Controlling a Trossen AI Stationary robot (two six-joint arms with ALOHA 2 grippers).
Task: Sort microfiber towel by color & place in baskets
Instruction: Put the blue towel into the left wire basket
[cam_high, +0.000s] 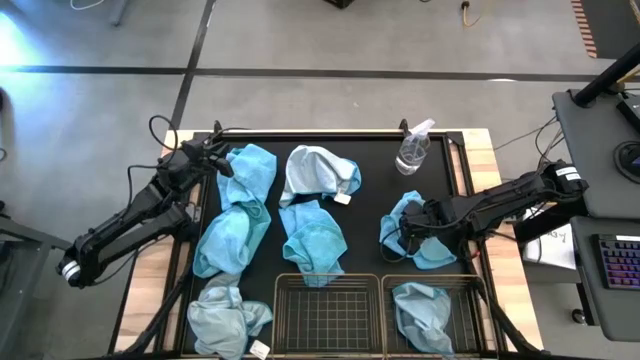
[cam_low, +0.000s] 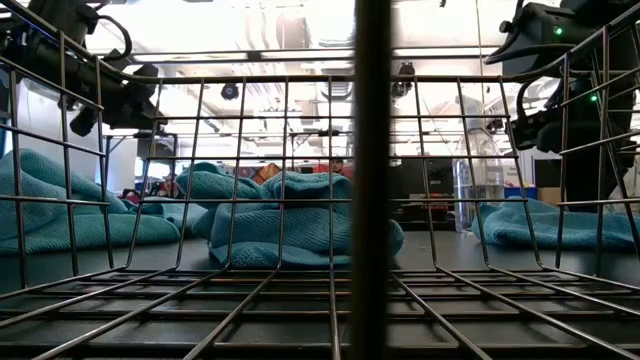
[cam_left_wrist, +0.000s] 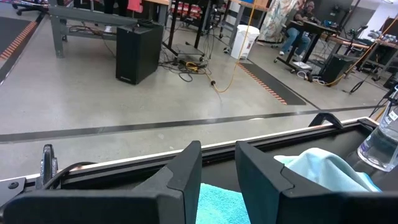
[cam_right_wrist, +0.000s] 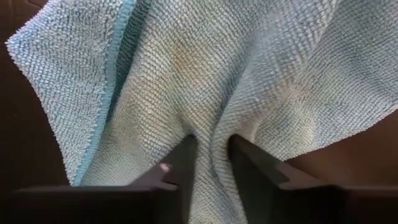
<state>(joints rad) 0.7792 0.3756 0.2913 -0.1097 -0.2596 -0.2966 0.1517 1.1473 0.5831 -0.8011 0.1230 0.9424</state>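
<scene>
Several microfiber towels lie crumpled on the black table mat: turquoise ones and pale ones. Two wire baskets stand at the near edge. The left basket is bare inside; the right basket holds a pale towel. My right gripper points down, shut on a blue towel at the right. My left gripper hovers at the far left above a turquoise towel, with a narrow gap between its fingers and nothing in it. My right gripper pinches a raised fold of the blue towel between its two fingers, coming from above and pointing down. The cloth puckers toward the fingers. The rest of the towel lies spread on the mat around them.
A clear spray bottle stands at the far right of the mat, beyond the held towel. The middle turquoise towel's near edge reaches the left basket's far rim. Wooden table edges border the mat on both sides.
</scene>
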